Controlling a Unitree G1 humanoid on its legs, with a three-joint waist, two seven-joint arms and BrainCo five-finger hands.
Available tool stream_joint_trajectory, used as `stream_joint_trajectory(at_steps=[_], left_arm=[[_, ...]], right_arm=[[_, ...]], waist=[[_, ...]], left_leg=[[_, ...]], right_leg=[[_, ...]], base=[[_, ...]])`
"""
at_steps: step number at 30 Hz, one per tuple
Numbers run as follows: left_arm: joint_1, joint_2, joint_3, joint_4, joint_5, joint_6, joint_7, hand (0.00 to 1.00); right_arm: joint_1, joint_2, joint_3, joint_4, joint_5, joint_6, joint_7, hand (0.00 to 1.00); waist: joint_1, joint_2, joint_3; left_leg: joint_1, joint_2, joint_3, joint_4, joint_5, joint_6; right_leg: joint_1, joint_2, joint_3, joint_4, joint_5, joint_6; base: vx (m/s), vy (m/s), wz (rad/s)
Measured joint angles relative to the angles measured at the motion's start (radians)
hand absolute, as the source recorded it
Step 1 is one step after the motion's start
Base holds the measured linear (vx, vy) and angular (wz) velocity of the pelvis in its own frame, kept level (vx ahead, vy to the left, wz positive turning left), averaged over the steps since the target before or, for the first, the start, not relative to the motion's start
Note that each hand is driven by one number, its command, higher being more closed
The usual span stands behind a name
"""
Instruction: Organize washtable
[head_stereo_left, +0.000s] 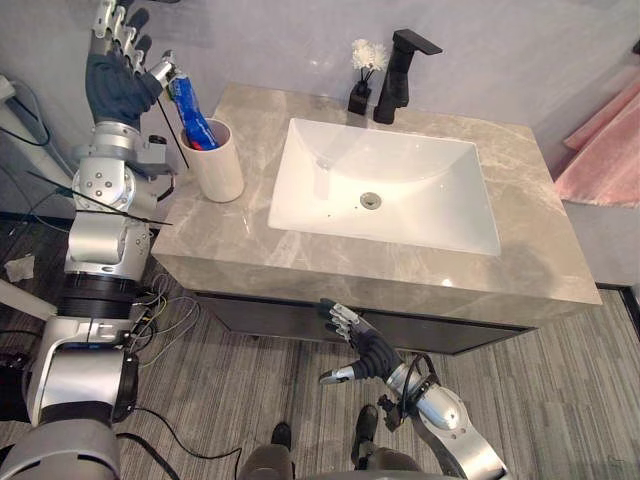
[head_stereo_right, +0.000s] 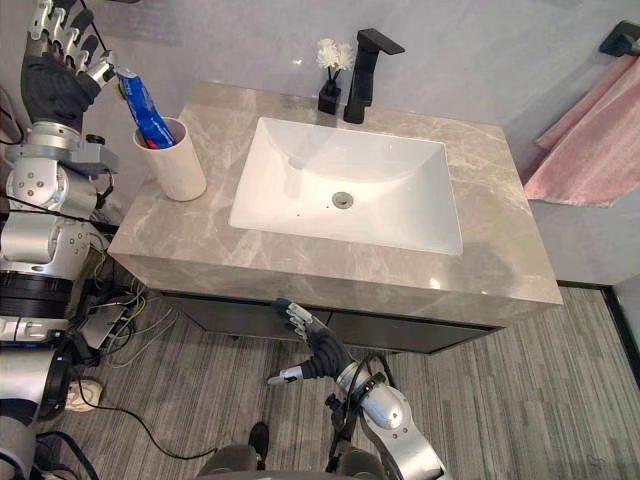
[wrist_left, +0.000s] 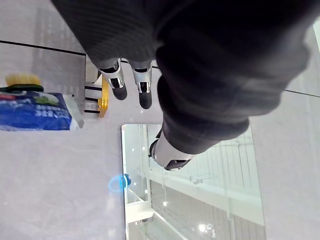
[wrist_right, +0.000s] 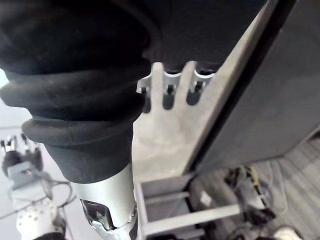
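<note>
Toothpaste tube (head_stereo_left: 190, 108) is leaning in the white cup (head_stereo_left: 218, 160) at the surface's (head_stereo_left: 250, 240) left end. The left robot hand (head_stereo_left: 115, 80) is hovering beside its upper end, fingers straight and spread, pinching nothing. The tube is likely light, soft and slick, so it is best pinched across its flat sides near the top. The right robot hand (head_stereo_left: 365, 345) is hanging relaxed and open below the surface's front edge.

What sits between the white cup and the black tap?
A small black vase of white flowers, beside the tap; otherwise bare countertop. Both eye views show it.

A white rectangular basin (head_stereo_left: 420, 215) sat sunk in the grey marble tabletop (head_stereo_left: 520, 180). A black angular faucet (head_stereo_left: 398, 75) and a small black flower bottle (head_stereo_left: 360, 97) stood at its 12 o'clock. A white cylindrical cup (head_stereo_left: 218, 165) at 10 o'clock held a blue toothpaste tube (head_stereo_left: 190, 108).
</note>
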Motion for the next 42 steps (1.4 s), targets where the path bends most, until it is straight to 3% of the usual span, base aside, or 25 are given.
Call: stream_joint_trajectory(at_steps=[5, 10, 11, 15, 18, 23, 28, 34, 42], left_arm=[[-0.041, 0.008, -0.005, 0.016, -0.004, -0.003, -0.002, 0.00], [-0.076, 0.072, 0.002, 0.003, -0.042, -0.022, -0.002, 0.00], [-0.065, 0.077, 0.011, -0.027, -0.045, -0.024, -0.001, 1.00], [0.221, 0.075, 0.196, -0.352, -0.053, -0.077, -0.024, 1.00], [0.563, -0.066, 0.309, -0.556, -0.052, -0.087, -0.066, 1.00], [0.892, -0.296, 0.308, -0.661, -0.015, -0.056, -0.115, 1.00], [0.995, -0.386, 0.266, -0.672, 0.014, -0.018, -0.143, 1.00], [1.002, -0.395, 0.261, -0.672, 0.151, 0.010, -0.177, 1.00], [0.964, -0.379, 0.261, -0.601, 0.247, 0.027, -0.191, 1.00]], right_arm=[[0.001, 0.000, 0.001, 0.027, 0.000, 0.000, 0.002, 0.00], [0.000, 0.001, -0.004, 0.031, 0.000, 0.000, 0.003, 0.00], [-0.001, 0.001, -0.006, 0.035, 0.000, 0.000, 0.003, 0.00], [0.006, 0.003, -0.016, 0.046, -0.001, 0.000, 0.005, 0.00], [0.040, 0.027, -0.067, 0.046, -0.003, 0.000, 0.022, 0.00], [0.042, 0.052, -0.102, 0.084, -0.021, 0.002, 0.037, 0.00], [0.042, 0.076, -0.102, 0.084, -0.040, 0.006, 0.041, 0.00], [0.041, 0.078, -0.118, 0.084, -0.041, 0.019, 0.042, 0.00], [0.037, 0.076, -0.169, 0.084, -0.041, 0.021, 0.041, 0.00]], waist=[[0.000, 0.015, -0.014], [0.003, 0.036, -0.036], [0.004, 0.037, -0.036], [0.007, 0.050, -0.054], [0.035, 0.073, -0.088], [0.053, 0.076, -0.104], [0.057, 0.074, -0.108], [0.056, 0.073, -0.109], [0.057, 0.072, -0.107]], left_leg=[[-0.004, 0.000, -0.008, 0.000, 0.002, -0.004], [-0.003, -0.001, -0.013, -0.001, 0.003, -0.003], [-0.001, -0.001, -0.014, -0.001, 0.003, -0.003], [0.010, 0.000, -0.014, -0.012, 0.004, -0.001], [0.019, 0.002, -0.017, -0.022, 0.004, 0.000], [0.054, 0.002, -0.035, -0.050, 0.004, -0.013], [0.052, 0.003, -0.040, -0.051, 0.005, -0.014], [0.046, 0.001, -0.049, -0.046, 0.008, -0.008], [0.047, 0.002, -0.045, -0.047, 0.007, -0.007]], right_leg=[[0.000, 0.000, -0.011, 0.000, -0.003, -0.004], [0.005, 0.002, -0.021, 0.002, 0.001, 0.001], [0.007, 0.004, -0.022, 0.004, 0.001, 0.001], [0.013, 0.009, -0.027, 0.001, -0.009, -0.011], [0.019, 0.011, -0.036, 0.001, -0.022, -0.017], [0.048, 0.014, -0.062, 0.001, -0.048, -0.011], [0.051, 0.014, -0.071, 0.001, -0.050, -0.012], [0.053, 0.014, -0.074, 0.004, -0.042, -0.011], [0.050, 0.015, -0.069, 0.001, -0.040, -0.008]], base=[[0.00, 0.000, 0.04], [0.01, 0.004, 0.02], [0.03, 0.001, 0.06], [0.00, 0.000, 0.00], [0.03, 0.005, 0.05], [0.00, 0.003, 0.12], [0.00, 0.005, 0.05], [0.05, 0.014, 0.00], [0.01, 0.006, -0.01]])
